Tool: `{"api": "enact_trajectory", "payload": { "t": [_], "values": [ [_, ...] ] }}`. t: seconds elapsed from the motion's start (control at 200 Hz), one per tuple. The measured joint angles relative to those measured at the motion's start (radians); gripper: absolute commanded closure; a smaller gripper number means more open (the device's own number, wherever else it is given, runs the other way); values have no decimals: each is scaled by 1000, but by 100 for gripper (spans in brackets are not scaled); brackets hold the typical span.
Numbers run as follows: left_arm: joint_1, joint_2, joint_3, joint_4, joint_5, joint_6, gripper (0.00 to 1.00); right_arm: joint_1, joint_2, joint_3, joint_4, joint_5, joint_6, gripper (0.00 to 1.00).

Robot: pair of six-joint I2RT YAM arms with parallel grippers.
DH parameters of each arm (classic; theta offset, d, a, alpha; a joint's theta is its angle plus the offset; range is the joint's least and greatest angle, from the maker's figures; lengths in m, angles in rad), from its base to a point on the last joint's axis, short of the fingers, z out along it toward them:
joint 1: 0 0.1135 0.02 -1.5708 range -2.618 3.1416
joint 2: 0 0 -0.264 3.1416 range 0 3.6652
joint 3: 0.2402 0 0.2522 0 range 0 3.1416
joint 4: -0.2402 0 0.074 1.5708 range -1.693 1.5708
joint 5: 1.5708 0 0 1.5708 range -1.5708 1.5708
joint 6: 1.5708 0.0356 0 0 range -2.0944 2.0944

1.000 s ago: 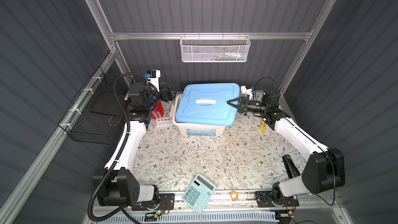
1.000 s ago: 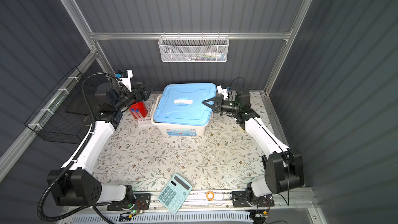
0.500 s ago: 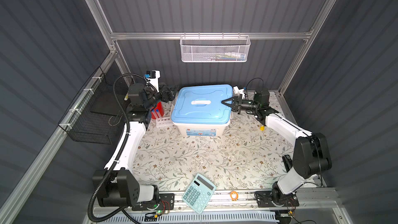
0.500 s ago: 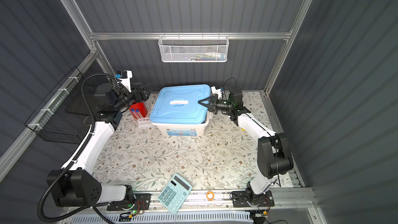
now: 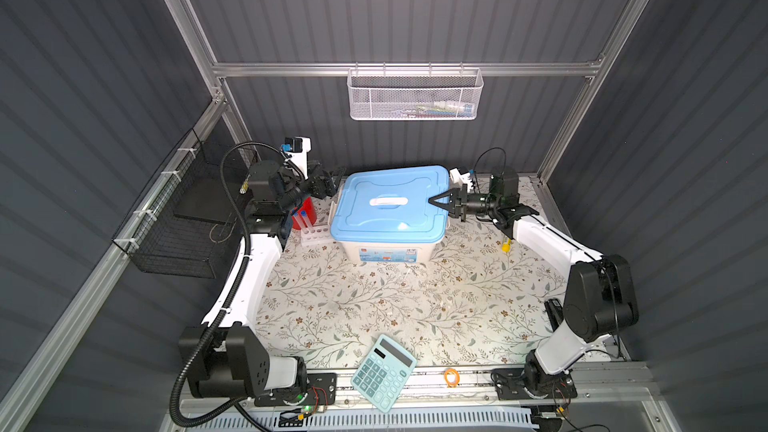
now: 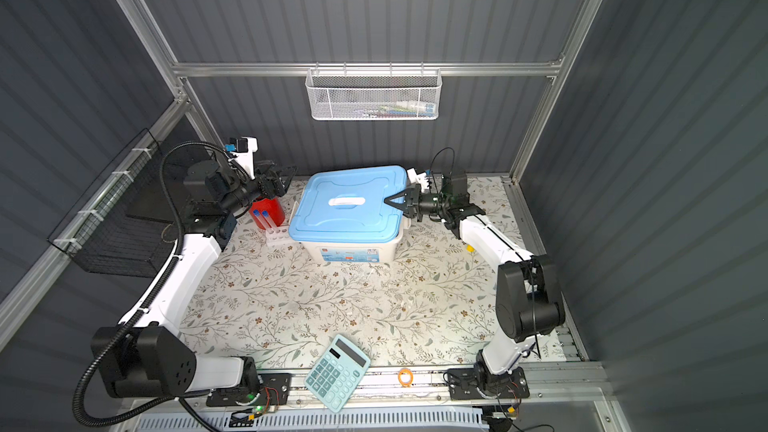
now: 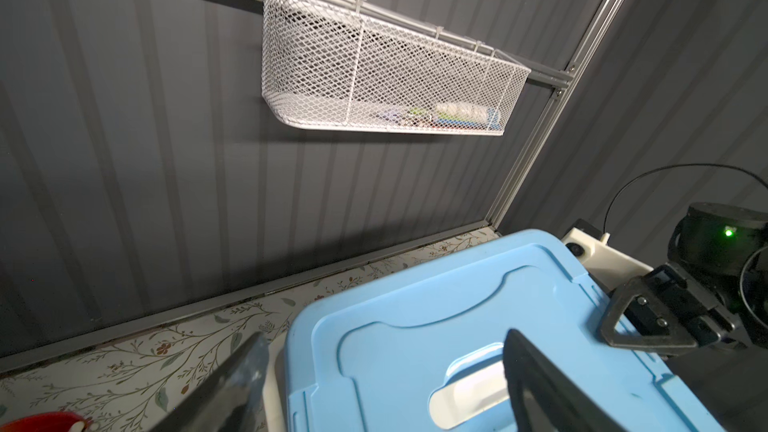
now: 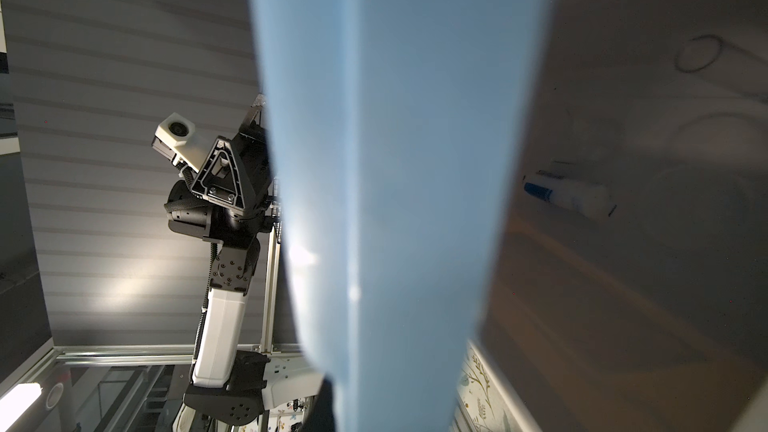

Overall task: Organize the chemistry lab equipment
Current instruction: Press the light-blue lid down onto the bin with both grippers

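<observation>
This looks like a robotics lab's test cell: dark ribbed wall panels (image 5: 395, 6) held in an aluminium frame (image 5: 407, 69). The left arm (image 5: 249, 276) and the right arm (image 5: 548, 243) are bolted to a metal rail (image 5: 469, 384) along the lower edge of the view, with bare wiring (image 5: 316, 396) at their bases and a floral tabletop (image 5: 374, 305) between them.

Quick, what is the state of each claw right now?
Left claw: open, holding nothing, beside the box.
Right claw: closed on the right edge of the blue lid.
</observation>
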Motion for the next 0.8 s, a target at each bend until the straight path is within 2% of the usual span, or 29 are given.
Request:
{"api": "enact_trajectory", "payload": {
  "t": [0.145,0.315,0.57,0.68,0.8],
  "values": [
    [-72,7,13,-94,-40,93,12,-18,0,0,-8,-6,-5,95],
    [-170,42,28,-174,-68,171,13,-37,0,0,-21,-8,-16,88],
    [-174,66,28,-208,-92,200,14,-50,5,1,-75,10,-85,86],
    [-174,66,28,-212,-98,208,14,-50,15,7,-99,12,-113,88],
    [-174,66,28,-218,-105,214,14,-53,37,8,-79,6,-109,88]
  ]
}}
